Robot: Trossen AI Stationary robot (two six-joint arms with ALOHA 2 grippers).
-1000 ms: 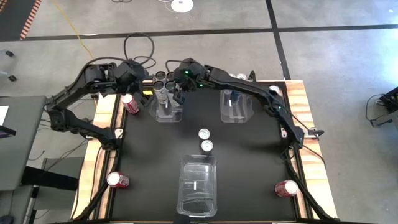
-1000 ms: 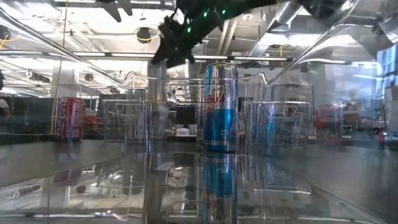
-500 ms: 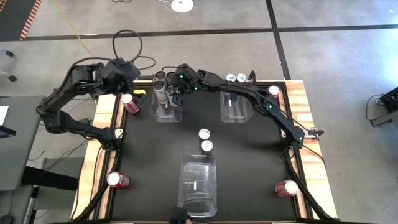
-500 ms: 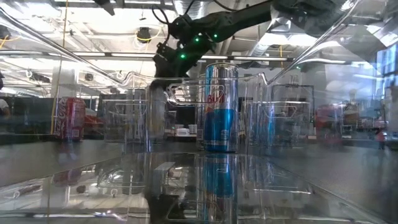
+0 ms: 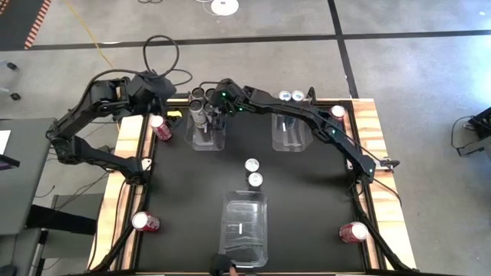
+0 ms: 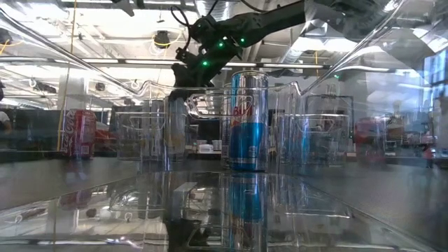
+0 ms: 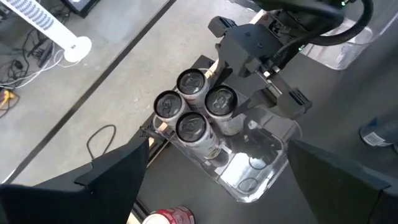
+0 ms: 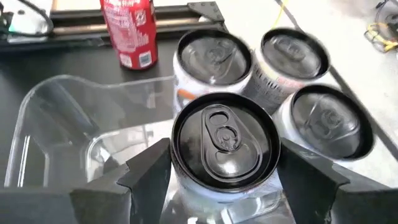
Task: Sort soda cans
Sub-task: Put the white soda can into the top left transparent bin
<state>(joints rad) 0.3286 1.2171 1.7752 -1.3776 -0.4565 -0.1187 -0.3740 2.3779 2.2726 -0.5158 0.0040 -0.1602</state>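
Four dark cans (image 7: 193, 109) stand upright, packed together at the far end of the far-left clear bin (image 5: 207, 132). My right gripper (image 5: 213, 111) reaches across the table and is shut on the nearest of them, the dark can (image 8: 224, 140); in the low view my right gripper (image 6: 185, 77) sits above that can (image 6: 175, 129). My left gripper (image 5: 165, 96) hovers open beyond the table's far-left corner, looking down on the group, with my left gripper (image 7: 224, 186) touching nothing. Two blue-and-silver cans (image 5: 253, 172) stand mid-table. My right gripper pinches the dark can between its two fingers (image 8: 149, 171), one on each side of the can's upper wall just under the rim (image 8: 180, 165). It comes from above, slanting from the table's right. The can stands upright inside the bin, beside the other three.
Red cans stand at the table's left edge (image 5: 159, 126), near-left corner (image 5: 144, 222), near-right corner (image 5: 353, 231) and far right (image 5: 337, 113). Two silver-topped cans (image 5: 290, 96) stand inside the far-right bin (image 5: 291, 132). A third clear bin (image 5: 244, 226) lies at the near edge.
My right gripper has carried the dark can toward the table's far-left corner and lowered it against the other three cans in the bin. My left arm has barely moved. Both have held still for the last half second.
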